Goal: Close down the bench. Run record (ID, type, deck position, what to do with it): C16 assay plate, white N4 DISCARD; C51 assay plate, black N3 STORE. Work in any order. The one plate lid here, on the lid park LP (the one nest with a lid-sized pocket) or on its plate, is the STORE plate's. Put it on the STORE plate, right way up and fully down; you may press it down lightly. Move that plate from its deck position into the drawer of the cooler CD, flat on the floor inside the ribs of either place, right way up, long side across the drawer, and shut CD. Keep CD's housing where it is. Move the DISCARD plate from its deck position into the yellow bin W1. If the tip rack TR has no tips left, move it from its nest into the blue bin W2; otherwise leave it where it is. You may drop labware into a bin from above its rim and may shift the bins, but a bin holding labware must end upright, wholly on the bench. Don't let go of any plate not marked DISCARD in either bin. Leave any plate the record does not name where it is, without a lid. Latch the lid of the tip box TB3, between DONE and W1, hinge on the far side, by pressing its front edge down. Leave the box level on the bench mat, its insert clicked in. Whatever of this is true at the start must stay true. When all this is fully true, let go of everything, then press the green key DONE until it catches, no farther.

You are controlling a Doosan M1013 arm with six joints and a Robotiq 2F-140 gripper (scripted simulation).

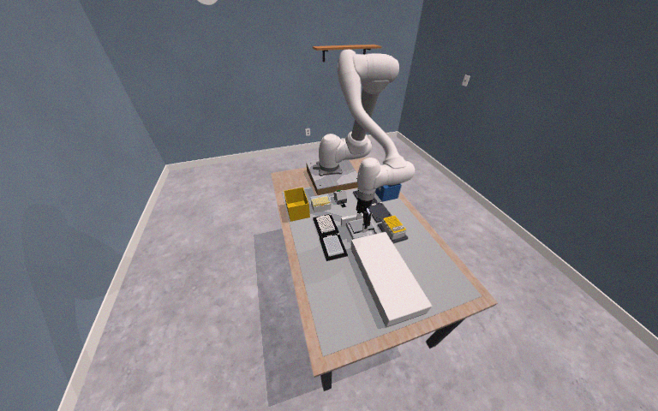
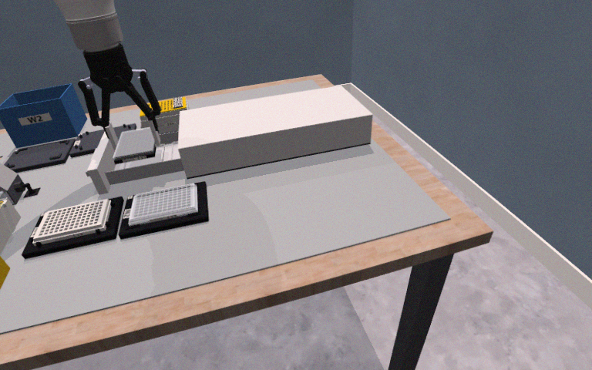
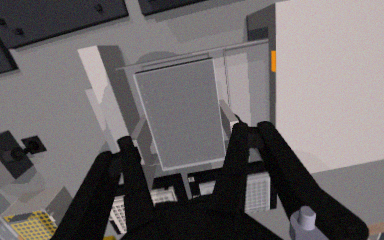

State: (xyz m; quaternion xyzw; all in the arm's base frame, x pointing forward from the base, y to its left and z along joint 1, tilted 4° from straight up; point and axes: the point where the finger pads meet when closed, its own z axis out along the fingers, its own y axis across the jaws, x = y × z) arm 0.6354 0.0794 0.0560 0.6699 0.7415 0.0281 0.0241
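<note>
Exterior view: gripper (image 2: 130, 124) pinching lidded plate (image 2: 135, 143) inside open drawer (image 2: 106, 168)

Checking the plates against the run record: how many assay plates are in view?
3. A lidded plate is held by the gripper in the open cooler drawer. Two unlidded plates sit on black nests in front: one left, one right. None seems hidden.

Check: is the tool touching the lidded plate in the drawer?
Touching. In the exterior view the tool has a finger on each side of the lidded plate, shut on it, low in the open drawer.
</note>
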